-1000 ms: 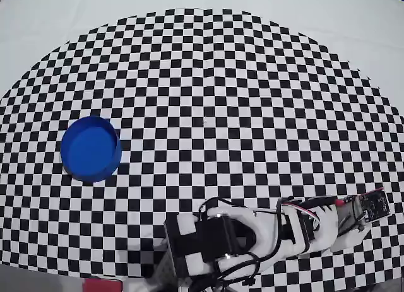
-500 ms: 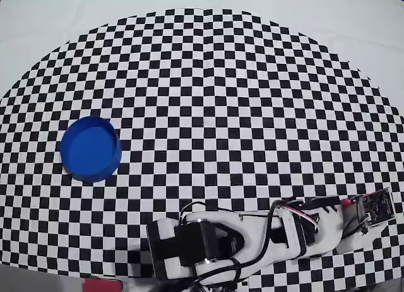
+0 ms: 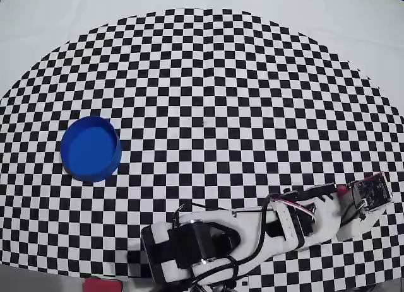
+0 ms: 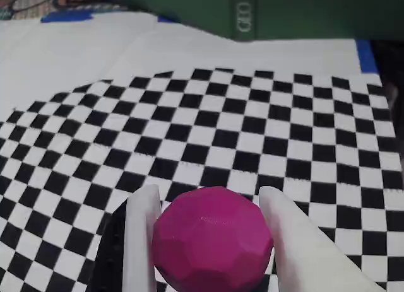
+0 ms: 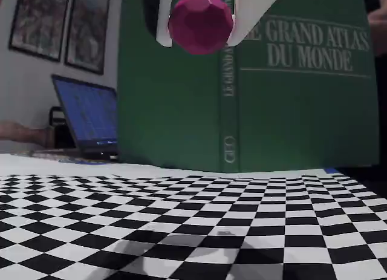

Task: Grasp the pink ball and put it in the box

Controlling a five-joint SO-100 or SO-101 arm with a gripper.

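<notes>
Overhead, I can barely make out the pink ball (image 3: 343, 192): only a sliver shows past the arm (image 3: 252, 232), far right of the box (image 3: 91, 148) on the checkered mat (image 3: 202, 103). From the wrist I see the gripper (image 4: 205, 241) clamped on it, white fingers (image 4: 142, 235) pressed to both sides. My fixed view has the ball (image 5: 201, 23) lifted clear, its shadow below, before a green atlas (image 5: 290, 92) and a laptop (image 5: 87, 117).

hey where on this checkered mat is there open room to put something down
Most of the mat is bare: the whole middle and far side, and everything right of the box in the overhead view. The near edge is crowded by the arm, whose tool holds the ball.
</notes>
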